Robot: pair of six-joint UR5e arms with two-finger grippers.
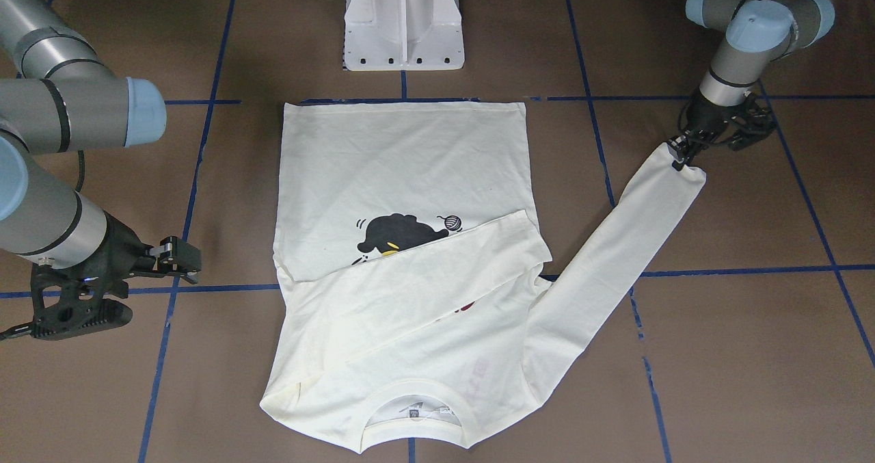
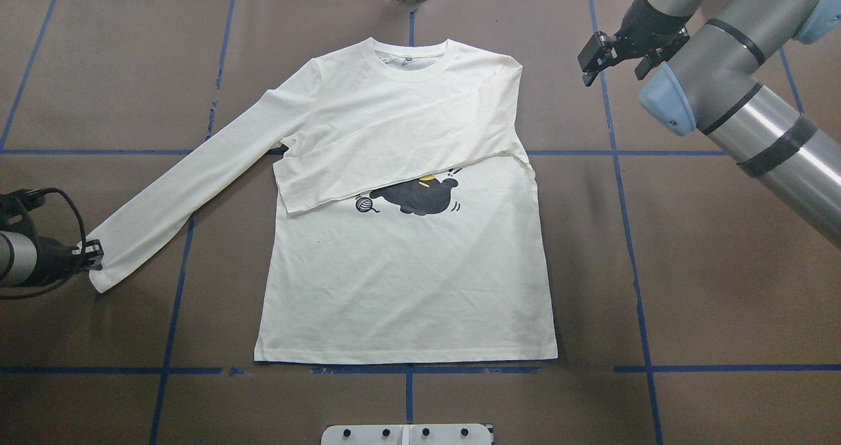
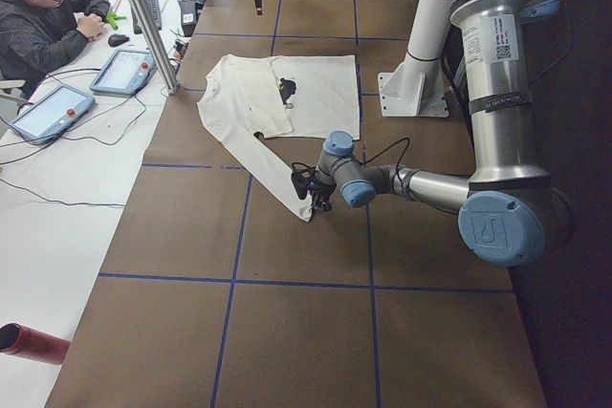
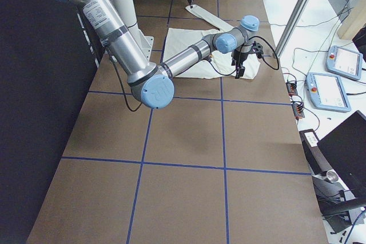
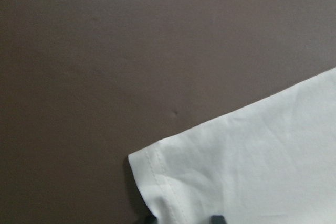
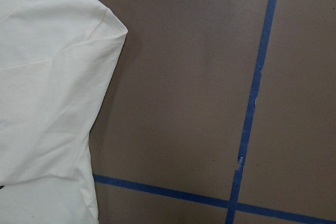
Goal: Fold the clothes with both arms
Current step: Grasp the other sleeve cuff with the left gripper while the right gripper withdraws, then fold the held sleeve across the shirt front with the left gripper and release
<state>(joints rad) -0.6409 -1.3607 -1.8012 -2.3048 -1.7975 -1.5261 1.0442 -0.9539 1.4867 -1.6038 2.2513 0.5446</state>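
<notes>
Clamps the jaws of the black two-finger left gripper [image 2: 92, 256] narrowly on the cuff [image 2: 108, 273] of the outstretched sleeve of the cream-white long-sleeved cotton T-shirt with a black cat print [image 2: 407, 287], spread print-up on the brown worktop [image 2: 690, 267]. Holds the right gripper [image 2: 616, 62] with jaws wide and empty, near the opposite shoulder. Risks losing the cuff mid-fold, judging by so shallow a bite at the hem. Could also drag the body askew and spill the other sleeve [image 2: 394, 146], laid across the chest, with nothing pinning the cloth.
</notes>
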